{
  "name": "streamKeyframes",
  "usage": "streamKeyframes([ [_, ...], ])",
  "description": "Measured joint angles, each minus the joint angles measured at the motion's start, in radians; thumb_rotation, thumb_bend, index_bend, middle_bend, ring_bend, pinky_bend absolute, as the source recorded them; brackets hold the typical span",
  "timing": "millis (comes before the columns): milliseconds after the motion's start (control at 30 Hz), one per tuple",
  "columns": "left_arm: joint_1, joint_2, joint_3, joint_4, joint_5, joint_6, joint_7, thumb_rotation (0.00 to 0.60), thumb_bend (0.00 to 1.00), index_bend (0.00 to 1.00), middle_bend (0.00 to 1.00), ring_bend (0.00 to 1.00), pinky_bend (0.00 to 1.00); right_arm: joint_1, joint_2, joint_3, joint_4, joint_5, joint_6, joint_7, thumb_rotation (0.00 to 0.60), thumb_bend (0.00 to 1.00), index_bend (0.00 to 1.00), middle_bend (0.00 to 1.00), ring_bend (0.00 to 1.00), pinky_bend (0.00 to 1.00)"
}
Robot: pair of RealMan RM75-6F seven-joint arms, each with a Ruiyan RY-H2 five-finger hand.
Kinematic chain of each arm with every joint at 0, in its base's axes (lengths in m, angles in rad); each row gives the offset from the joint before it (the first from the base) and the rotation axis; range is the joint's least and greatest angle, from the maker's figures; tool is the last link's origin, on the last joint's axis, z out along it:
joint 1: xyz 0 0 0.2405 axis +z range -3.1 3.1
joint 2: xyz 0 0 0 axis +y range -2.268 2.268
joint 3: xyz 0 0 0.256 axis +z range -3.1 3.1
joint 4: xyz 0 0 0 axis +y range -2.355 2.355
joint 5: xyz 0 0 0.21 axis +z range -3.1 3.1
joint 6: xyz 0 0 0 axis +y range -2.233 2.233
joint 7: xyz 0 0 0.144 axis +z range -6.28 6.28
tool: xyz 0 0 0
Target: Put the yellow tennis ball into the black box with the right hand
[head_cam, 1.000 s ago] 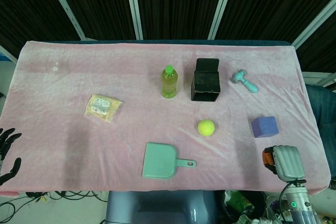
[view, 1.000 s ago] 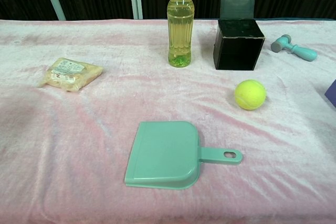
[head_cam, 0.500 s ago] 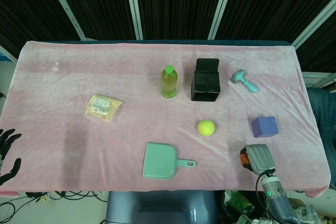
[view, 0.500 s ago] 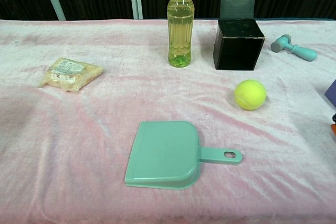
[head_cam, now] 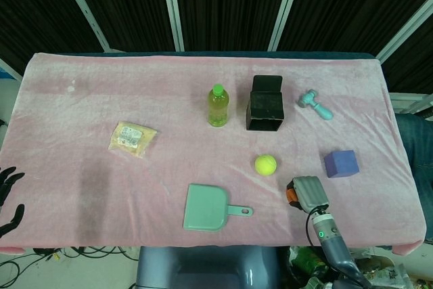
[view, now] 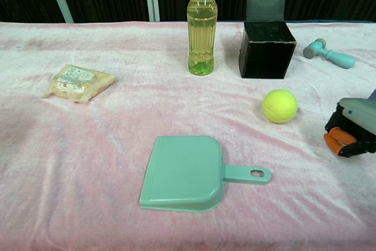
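I have the right hand (head_cam: 308, 193) low over the pink-covered worktop (head_cam: 81, 99), near the front edge and just to the right of the yellow tennis ball (head_cam: 265, 164), not touching it. From the head view I see mostly its grey back; the chest view shows dark fingers (view: 352, 148) and an orange part tucked under it, and I cannot tell whether they are apart or together. Nothing is in that hand.

The ball sits on the cloth in front of the black box (head_cam: 265, 105), well apart from it. The box stands upright with its lid flap raised behind the opening.

My left hand (head_cam: 9, 197) hangs off the worktop's left front corner, its dark fingers apart and holding nothing.

A green bottle (head_cam: 218, 105) stands left of the box, and a teal dustpan (head_cam: 208, 208) lies front and centre.
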Motion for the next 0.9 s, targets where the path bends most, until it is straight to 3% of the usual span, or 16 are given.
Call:
streamKeyframes([
  [900, -0.002, 0.002, -0.008, -0.002, -0.012, -0.017, -0.001, 0.6, 0.45, 0.17, 0.1, 0.04, 0.06, 0.095, -0.144, 0.06, 0.058, 0.068, -0.023, -0.05, 0.6, 0.83, 1.0, 0.96, 0.98, 1.0],
])
